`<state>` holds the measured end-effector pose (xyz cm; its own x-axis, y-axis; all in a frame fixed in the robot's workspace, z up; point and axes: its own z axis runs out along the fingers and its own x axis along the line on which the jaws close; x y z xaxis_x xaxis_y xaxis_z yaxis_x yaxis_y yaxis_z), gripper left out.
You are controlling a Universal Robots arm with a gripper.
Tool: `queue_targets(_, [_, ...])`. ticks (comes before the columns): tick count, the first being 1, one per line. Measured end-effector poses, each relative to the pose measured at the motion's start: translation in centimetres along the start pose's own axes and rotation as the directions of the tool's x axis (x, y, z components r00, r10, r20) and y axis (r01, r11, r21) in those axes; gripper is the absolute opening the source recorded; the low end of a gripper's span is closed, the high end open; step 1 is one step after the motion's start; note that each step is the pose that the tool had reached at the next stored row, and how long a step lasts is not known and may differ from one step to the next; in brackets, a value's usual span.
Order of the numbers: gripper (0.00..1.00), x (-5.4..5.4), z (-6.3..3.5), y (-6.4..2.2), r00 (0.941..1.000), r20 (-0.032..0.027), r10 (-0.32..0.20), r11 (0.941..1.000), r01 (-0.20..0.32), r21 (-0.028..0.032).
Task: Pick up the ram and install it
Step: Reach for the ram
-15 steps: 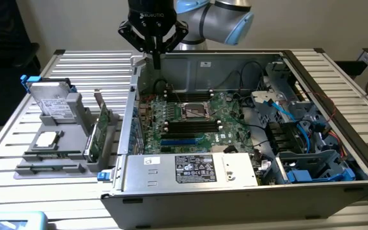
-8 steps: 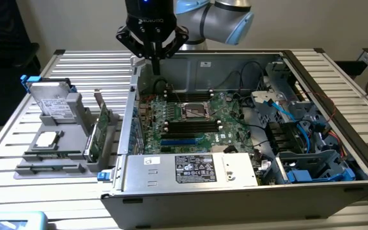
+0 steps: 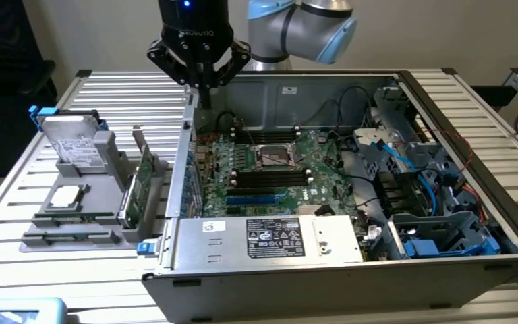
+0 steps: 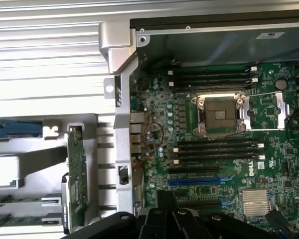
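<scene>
The ram [image 3: 72,218] lies as a thin green stick in a slot of the grey holder [image 3: 97,233], on the exterior view's left beside the open computer case. My gripper [image 3: 204,101] hangs above the case's back corner, over the rear wall, well away from the ram. Its fingers are shut together with nothing between them. The motherboard [image 3: 318,169] lies flat in the case with black memory slots [image 3: 268,177] [image 4: 217,149] beside the processor socket [image 3: 275,156] [image 4: 219,115]. More memory slots [image 4: 212,79] sit on the socket's other side.
The holder also carries a hard drive [image 3: 72,142], a silver processor chip [image 3: 65,197] [image 4: 2,172] and an upright green expansion card [image 3: 142,179] [image 4: 77,179]. Cables, drive cages [image 3: 439,236] and a power supply [image 3: 268,239] crowd the case. All rests on a slatted metal table [image 3: 124,94].
</scene>
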<state>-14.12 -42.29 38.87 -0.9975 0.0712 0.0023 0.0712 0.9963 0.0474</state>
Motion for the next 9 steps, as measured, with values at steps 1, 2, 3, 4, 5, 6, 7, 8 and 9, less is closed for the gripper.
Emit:
queue_targets(1, [0.11, 0.4, 0.09, -0.04, 1.0000, -0.0022, 0.000, 1.0000, 0.000, 0.0003])
queue_targets(2, [0.11, 0.8, 0.18, -0.07, 1.0000, -0.0042, 0.000, 1.0000, 0.000, 0.0006])
queue_targets(3, [0.11, 1.2, 0.26, -0.11, 1.0000, -0.0063, 0.000, 1.0000, 0.000, 0.0008])
queue_targets(4, [0.11, 1.7, 0.35, -0.14, 1.0000, -0.0085, 0.000, 1.0000, 0.000, 0.0010])
queue_targets(5, [0.11, 2.1, 0.44, -0.17, 0.9999, -0.0103, 0.001, 1.0000, 0.000, 0.0011])
queue_targets(6, [0.11, 2.5, 0.53, -0.21, 0.9999, -0.0121, 0.001, 1.0000, -0.001, 0.0013])
queue_targets(7, [0.11, 3.0, 0.64, -0.25, 0.9999, -0.0138, 0.001, 1.0000, -0.001, 0.0017])
queue_targets(8, [0.11, 3.4, 0.74, -0.29, 0.9999, -0.0151, 0.001, 1.0000, -0.001, 0.0018])
queue_targets(9, [0.11, 3.9, 0.84, -0.34, 0.9999, -0.0165, 0.001, 1.0000, -0.001, 0.0020])
